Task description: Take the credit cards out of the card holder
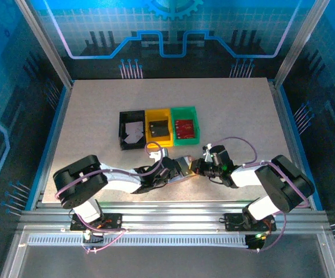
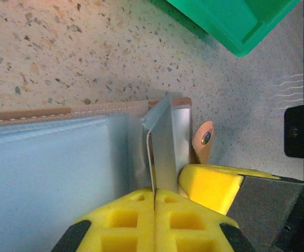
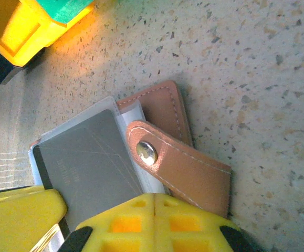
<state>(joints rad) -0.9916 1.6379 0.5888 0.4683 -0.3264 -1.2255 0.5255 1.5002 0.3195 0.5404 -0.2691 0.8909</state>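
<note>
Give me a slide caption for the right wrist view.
Tan card holder on the table, grey credit card in its clear sleeve, right gripper shut at its edge.

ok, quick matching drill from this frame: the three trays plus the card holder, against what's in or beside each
Column 1
1. black tray
2. yellow tray
3. green tray
4. card holder

Column 2
A. red card inside
B. between the left end effector and the right end effector
C. white card inside
D. dark card inside

Pairs: 1-C, 2-D, 3-A, 4-B
</note>
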